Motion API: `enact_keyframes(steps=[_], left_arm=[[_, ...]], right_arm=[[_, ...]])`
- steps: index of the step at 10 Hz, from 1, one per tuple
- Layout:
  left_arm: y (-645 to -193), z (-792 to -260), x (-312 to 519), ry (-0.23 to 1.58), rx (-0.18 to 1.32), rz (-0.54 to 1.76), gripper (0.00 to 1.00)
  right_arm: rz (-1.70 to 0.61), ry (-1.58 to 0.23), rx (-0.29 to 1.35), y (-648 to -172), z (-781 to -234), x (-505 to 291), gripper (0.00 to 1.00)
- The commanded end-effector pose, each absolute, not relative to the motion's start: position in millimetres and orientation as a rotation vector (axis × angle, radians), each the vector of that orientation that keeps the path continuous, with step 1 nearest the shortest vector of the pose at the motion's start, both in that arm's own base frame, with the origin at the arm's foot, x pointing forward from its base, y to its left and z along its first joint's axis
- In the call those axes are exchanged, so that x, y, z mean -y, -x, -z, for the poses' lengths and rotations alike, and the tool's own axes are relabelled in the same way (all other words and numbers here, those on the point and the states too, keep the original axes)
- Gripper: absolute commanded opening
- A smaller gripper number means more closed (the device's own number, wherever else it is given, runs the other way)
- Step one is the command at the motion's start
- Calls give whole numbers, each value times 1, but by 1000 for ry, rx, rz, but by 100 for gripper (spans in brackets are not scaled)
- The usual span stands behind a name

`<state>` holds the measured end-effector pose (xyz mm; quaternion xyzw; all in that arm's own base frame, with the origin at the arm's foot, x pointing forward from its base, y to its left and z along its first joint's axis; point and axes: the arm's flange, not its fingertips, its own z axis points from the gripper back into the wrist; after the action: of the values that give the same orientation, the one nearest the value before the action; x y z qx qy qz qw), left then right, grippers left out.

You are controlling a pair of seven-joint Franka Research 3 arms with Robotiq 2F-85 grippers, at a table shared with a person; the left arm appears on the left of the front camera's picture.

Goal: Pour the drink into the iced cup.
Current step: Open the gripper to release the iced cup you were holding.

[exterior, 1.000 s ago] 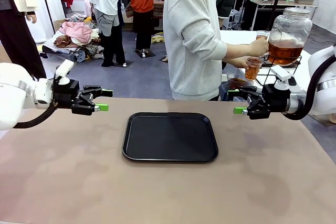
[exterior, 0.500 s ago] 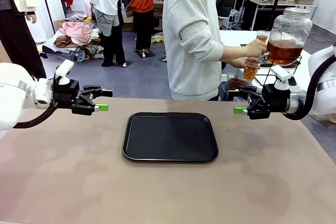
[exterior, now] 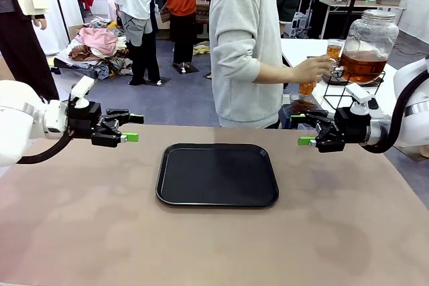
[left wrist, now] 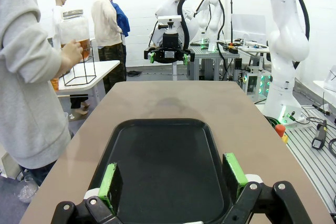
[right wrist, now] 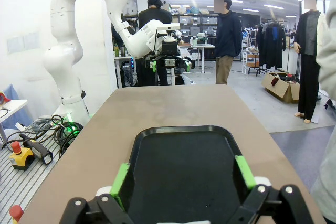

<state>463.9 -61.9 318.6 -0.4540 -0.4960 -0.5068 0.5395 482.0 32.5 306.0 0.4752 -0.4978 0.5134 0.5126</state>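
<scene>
The drink (exterior: 308, 88) is amber liquid in a small clear cup that a person in a grey sweatshirt holds beyond the table's far edge, to the right. A big glass jar (exterior: 366, 43) with more amber liquid stands on a wire stand behind it. The iced cup is out of view. My left gripper (exterior: 129, 127) hovers open over the table's left side, and its green pads (left wrist: 109, 181) frame the black tray (left wrist: 157, 121). My right gripper (exterior: 305, 130) hovers open at the right, its fingers (right wrist: 244, 171) pointing across the tray (right wrist: 181, 128). Neither gripper holds anything.
The black tray (exterior: 217, 202) lies bare at the table's middle. A white side table (exterior: 305, 48) carrying the jar stands behind the person. Other people stand farther back. The brown tabletop (exterior: 100, 232) is open around the tray.
The person has drawn the cup of drink away from the jar's tap, leftward and slightly lower. Both arms have stayed still with their grippers open.
</scene>
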Motion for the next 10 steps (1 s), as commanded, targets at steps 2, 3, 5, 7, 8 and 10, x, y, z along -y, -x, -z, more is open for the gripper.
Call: enact_keyframes(steps=[2, 3, 5, 7, 8, 10], left_arm=[[-464, -321, 63, 1085, 1181, 1207, 100], [-464, -321, 63, 1085, 1181, 1207, 100], [-464, -321, 63, 1085, 1181, 1207, 100], [-464, -321, 63, 1085, 1181, 1207, 100], [-464, -321, 63, 1085, 1181, 1207, 100], [-464, -321, 63, 1085, 1181, 1207, 100]], right_arm=[[-1237, -1142, 1189, -485, -309, -34, 100], [-1237, -1142, 1189, -485, -309, -34, 100], [-1237, -1142, 1189, -485, -309, -34, 100], [-1237, -1142, 1189, -485, -309, -34, 100], [-1237, -1142, 1189, -485, -309, -34, 100], [-1237, -1142, 1189, -485, -309, -34, 100]])
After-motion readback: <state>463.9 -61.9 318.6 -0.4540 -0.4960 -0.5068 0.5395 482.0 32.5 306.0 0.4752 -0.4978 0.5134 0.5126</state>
